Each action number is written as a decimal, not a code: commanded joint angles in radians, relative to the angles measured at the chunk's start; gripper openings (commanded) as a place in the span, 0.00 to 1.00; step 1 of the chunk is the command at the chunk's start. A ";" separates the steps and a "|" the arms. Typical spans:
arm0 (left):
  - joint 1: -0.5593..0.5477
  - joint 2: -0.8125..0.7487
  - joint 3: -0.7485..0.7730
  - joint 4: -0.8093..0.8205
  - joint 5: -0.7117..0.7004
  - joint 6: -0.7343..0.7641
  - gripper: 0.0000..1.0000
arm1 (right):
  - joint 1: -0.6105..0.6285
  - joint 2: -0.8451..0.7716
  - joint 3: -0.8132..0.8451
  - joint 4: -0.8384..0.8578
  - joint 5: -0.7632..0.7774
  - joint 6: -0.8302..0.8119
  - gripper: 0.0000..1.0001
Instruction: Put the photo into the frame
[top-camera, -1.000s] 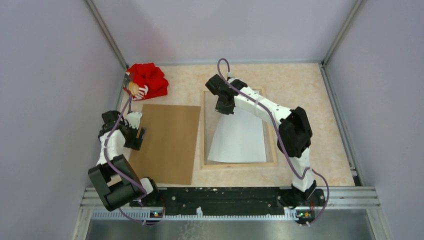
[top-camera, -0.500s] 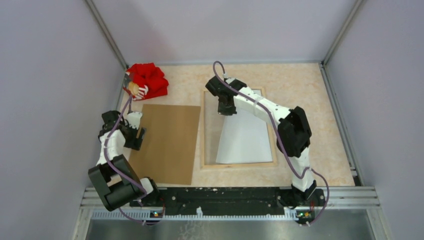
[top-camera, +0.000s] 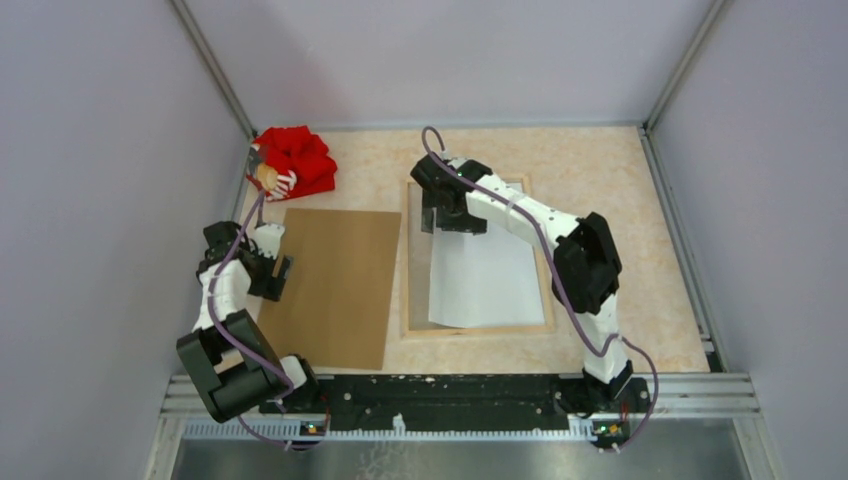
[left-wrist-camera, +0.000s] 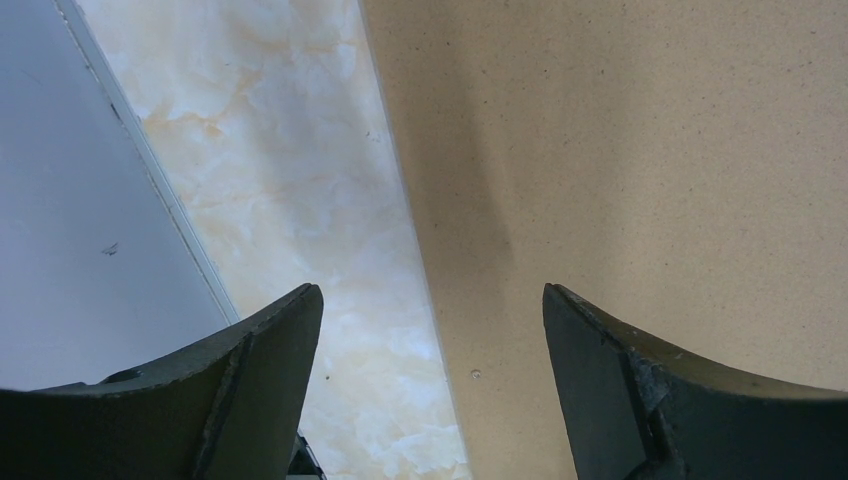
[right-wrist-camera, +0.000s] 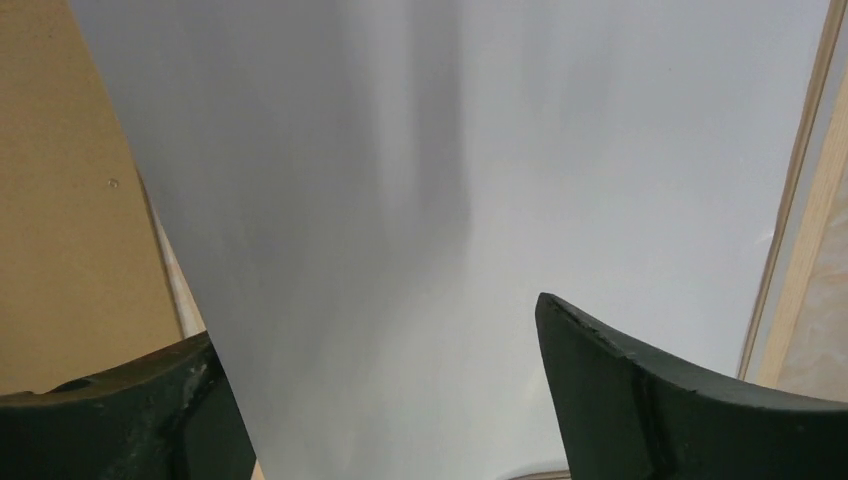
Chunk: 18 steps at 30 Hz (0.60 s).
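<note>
Both hands are open: the right hand (right-wrist-camera: 372, 320) over the photo (top-camera: 485, 280), the left hand (left-wrist-camera: 432, 290) well apart. The loose photo can curl and sit crooked on a rail of the frame (top-camera: 478, 330)

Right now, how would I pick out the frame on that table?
On the marbled table, look right of centre, under the right gripper. The frame is the thin light-wood rectangle lying flat around the white-backed photo. The brown board to its left is a solid sheet with no rails.
</note>
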 joint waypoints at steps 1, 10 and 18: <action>-0.002 -0.023 0.020 0.000 -0.005 0.018 0.88 | 0.004 -0.054 -0.011 0.021 -0.039 -0.024 0.98; -0.004 -0.027 0.020 -0.007 -0.010 0.017 0.89 | 0.004 -0.136 -0.052 0.091 -0.140 -0.084 0.99; -0.004 -0.032 0.016 -0.004 -0.035 0.018 0.96 | -0.049 -0.228 -0.200 0.323 -0.323 -0.147 0.99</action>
